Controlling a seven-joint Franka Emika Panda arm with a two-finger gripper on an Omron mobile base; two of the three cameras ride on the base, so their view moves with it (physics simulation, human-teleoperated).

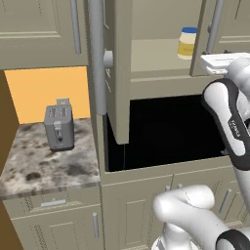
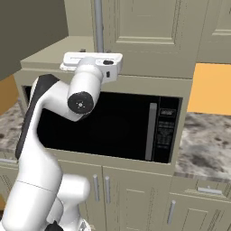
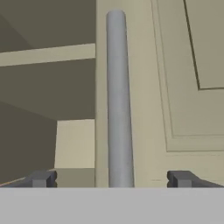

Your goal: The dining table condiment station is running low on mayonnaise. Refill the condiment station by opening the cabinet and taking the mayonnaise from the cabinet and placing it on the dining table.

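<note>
On the left, a grey toaster is seen on a small marble counter, well apart from the work. Next to it, the left door of the cabinet is swung out, so the shelf inside can be seen. The mayonnaise is stood upright on that shelf, toward its right side, where it can be reached once the way is clear. A black microwave is set below the cabinet.

Further right, the right door looks mostly closed. Its long grey handle is seen straight ahead in the hand view, lined up between the two finger tips. The end effector is held spread wide, with nothing pinched, one tip on each side of the bar and not touching it. It is likely placed this way so the handle can be grabbed and the door pulled open.
</note>
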